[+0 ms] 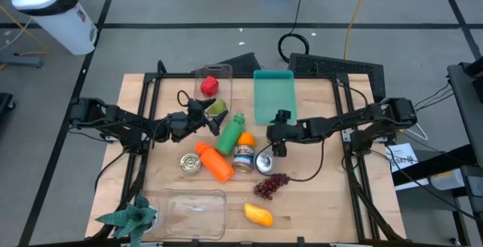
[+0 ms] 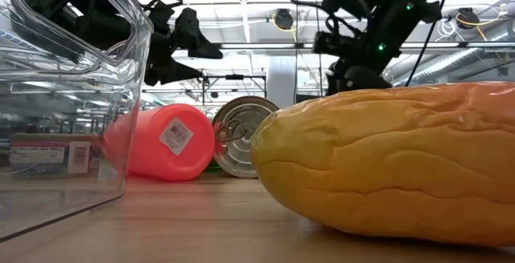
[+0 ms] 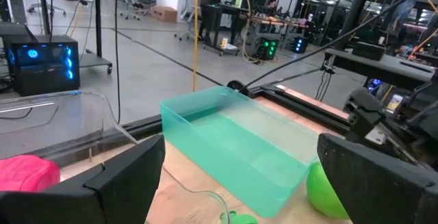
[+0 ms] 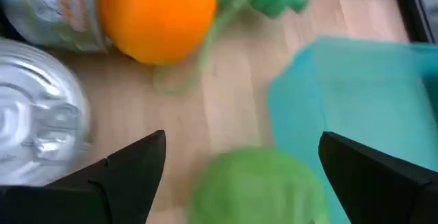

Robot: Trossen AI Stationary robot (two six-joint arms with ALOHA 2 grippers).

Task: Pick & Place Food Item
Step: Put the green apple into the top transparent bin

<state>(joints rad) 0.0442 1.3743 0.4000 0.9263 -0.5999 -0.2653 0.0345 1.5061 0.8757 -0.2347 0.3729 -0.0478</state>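
Food lies mid-table: an orange (image 1: 246,138), purple grapes (image 1: 272,185), a yellow fruit (image 1: 258,214) near the front edge, and a red piece (image 1: 209,86) inside a clear box at the back. My right gripper (image 1: 275,132) hangs open and slanting down, just right of the orange (image 4: 157,15). A blurred green round thing (image 4: 256,186) lies close below its fingers, untouched. My left gripper (image 1: 202,112) stands open and level, left of a green fruit (image 1: 217,108), facing the teal bin (image 3: 233,142).
Among the food lie a green bottle (image 1: 230,132), an orange bottle (image 1: 215,162) and cans (image 1: 190,163) (image 1: 243,157) (image 1: 264,162). The teal bin (image 1: 273,94) stands at the far middle. A clear container (image 1: 189,211) and a green toy plant (image 1: 128,217) sit front left.
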